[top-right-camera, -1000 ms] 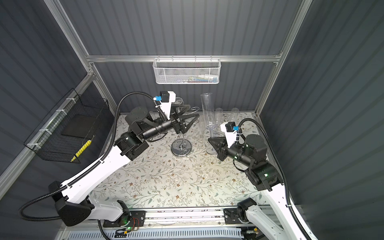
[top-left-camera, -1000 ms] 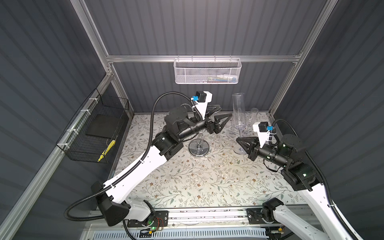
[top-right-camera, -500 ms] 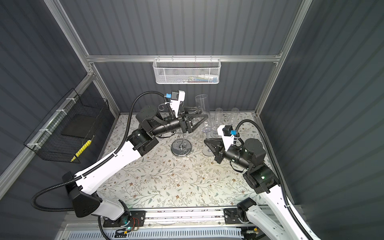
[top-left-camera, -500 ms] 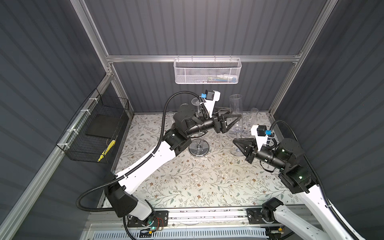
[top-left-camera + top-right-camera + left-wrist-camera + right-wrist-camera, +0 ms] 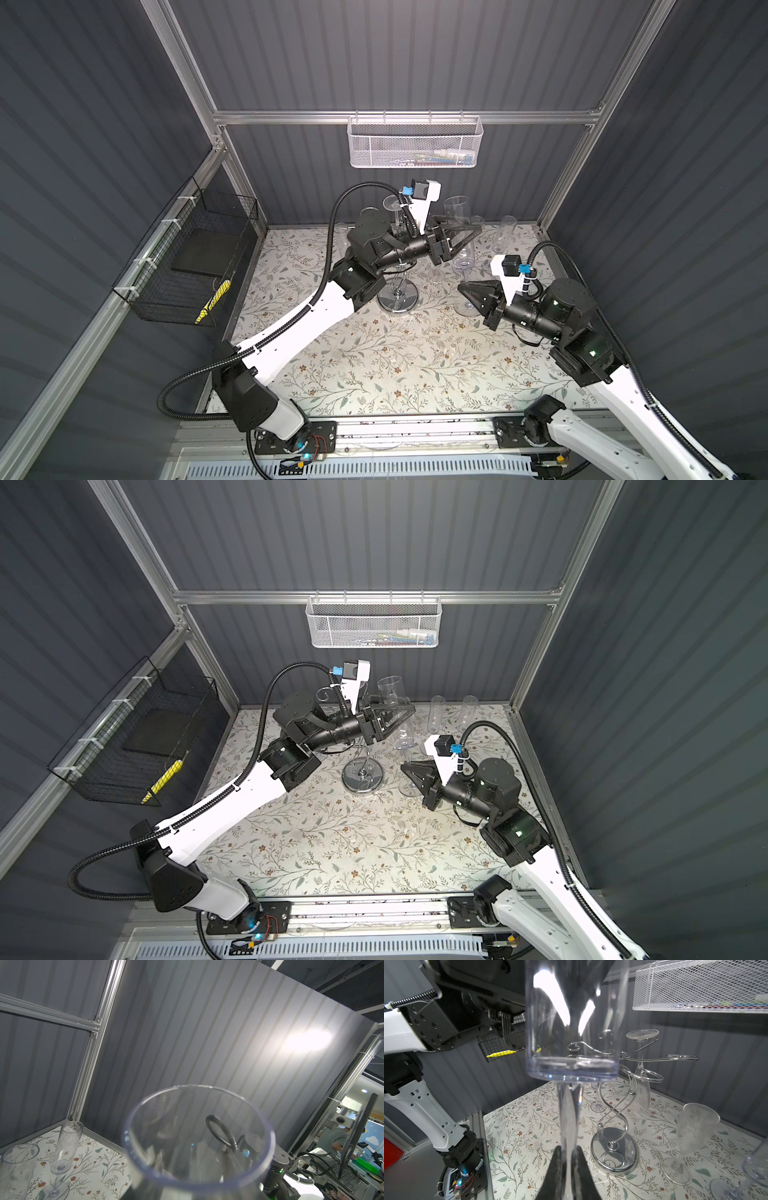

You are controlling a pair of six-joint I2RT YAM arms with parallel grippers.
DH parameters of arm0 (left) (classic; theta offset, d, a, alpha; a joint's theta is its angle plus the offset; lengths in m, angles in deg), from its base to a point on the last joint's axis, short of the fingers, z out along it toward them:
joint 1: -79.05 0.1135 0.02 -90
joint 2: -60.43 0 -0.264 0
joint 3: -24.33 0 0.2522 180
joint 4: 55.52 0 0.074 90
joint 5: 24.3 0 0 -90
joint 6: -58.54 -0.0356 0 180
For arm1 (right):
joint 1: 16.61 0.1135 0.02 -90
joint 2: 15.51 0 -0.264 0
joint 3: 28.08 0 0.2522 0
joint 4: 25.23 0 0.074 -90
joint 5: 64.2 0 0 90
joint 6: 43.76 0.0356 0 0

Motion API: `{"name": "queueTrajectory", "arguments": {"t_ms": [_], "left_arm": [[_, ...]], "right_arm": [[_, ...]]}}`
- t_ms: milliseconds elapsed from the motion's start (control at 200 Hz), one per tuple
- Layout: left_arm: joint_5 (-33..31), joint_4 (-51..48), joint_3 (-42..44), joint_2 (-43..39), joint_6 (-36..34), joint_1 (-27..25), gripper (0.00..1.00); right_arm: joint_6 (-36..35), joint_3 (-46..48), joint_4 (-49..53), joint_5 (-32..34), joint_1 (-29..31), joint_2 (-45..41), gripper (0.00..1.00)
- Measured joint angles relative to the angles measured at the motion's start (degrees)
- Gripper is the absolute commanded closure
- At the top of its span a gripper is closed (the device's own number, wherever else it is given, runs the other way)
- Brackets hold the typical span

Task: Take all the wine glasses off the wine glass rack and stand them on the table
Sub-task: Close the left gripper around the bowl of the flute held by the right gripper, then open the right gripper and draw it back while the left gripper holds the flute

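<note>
Pinching the clear wine glass stem, right gripper is closed; left gripper unclear.

You see a clear, glossy wine glass, smooth, with bright glints on its bowl. The right gripper on its stem is matt black with a grainy surface. In a top view, the wine glass rack at nine o'clock from the glass is polished chrome wire on a mirror-bright disc. A white-coated metal mesh basket hangs at twelve o'clock; a matt black wire basket at nine. The table cover looks matt, flower-printed.
</note>
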Motion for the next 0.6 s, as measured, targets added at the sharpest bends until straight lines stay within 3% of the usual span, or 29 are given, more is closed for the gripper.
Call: {"name": "queueTrajectory", "arguments": {"t_ms": [125,165,215,230,240,415,600], "left_arm": [[-0.02,0.72,0.52,0.0,0.0,0.0,0.7],[-0.04,1.07,0.79,-0.02,0.02,0.0,0.7],[-0.07,1.27,1.16,-0.11,0.07,0.0,0.71],[-0.09,1.25,1.29,-0.15,0.07,0.0,0.71],[-0.11,1.27,1.4,-0.17,0.07,0.0,0.71],[-1.81,-1.03,4.66,-2.8,-1.14,0.0,0.71],[-7.06,-8.2,9.49,-12.24,-6.54,0.0,0.71]], "right_arm": [[0.0,0.2,-0.02,0.42,0.33,0.02,0.98],[0.0,0.22,0.0,0.48,0.39,0.02,0.71],[0.07,0.24,-0.02,0.55,0.61,0.04,0.28],[0.07,0.24,-0.11,0.52,0.7,0.02,0.06],[0.04,0.24,-0.2,0.5,0.76,0.02,0.02],[-0.94,0.22,-0.46,2.38,1.18,-2.25,0.01],[-3.1,0.11,-0.37,10.43,1.18,-7.13,0.01]]}}
